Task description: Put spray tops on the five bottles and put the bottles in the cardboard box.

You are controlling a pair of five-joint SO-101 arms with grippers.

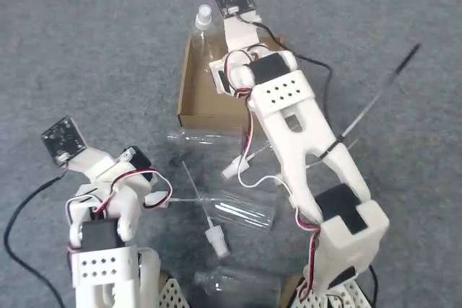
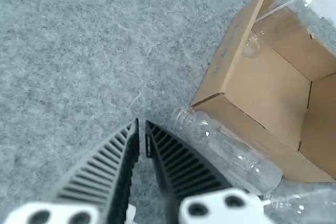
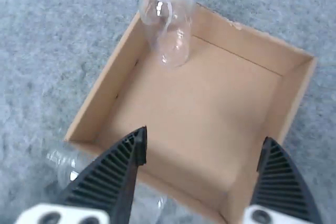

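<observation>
Nearest the arm bases, a clear uncapped bottle [image 1: 238,283] lies on its side on the grey carpet [image 1: 101,70]. Just beyond it lies a loose spray top [image 1: 216,241] with its thin tube, and then a second bare bottle [image 1: 245,210], also on its side. Another spray top [image 1: 232,169] rests a little farther on, under the long white arm. These parts look laid out between the two arms so that either one can reach them for capping.

The left gripper [image 2: 142,124] hangs low over bare carpet. Its black jaws are pinched almost together with nothing between them, so it seems to be idle or waiting for its next pick.

Past it, a third bare bottle [image 2: 226,148] lies along the outside of the near wall of the cardboard box [image 3: 105,98], touching it or nearly so.

The right gripper [image 3: 205,136] is poised above the box with its jaws spread wide and empty. That fits a bottle having been let go there.

The box holds one bottle [image 3: 170,30] with a white spray top fitted, set in the far corner. I cannot tell whether it stands straight or leans on the wall. The rest of the box floor is bare cardboard, so by my count one of the five bottles is done.
</observation>
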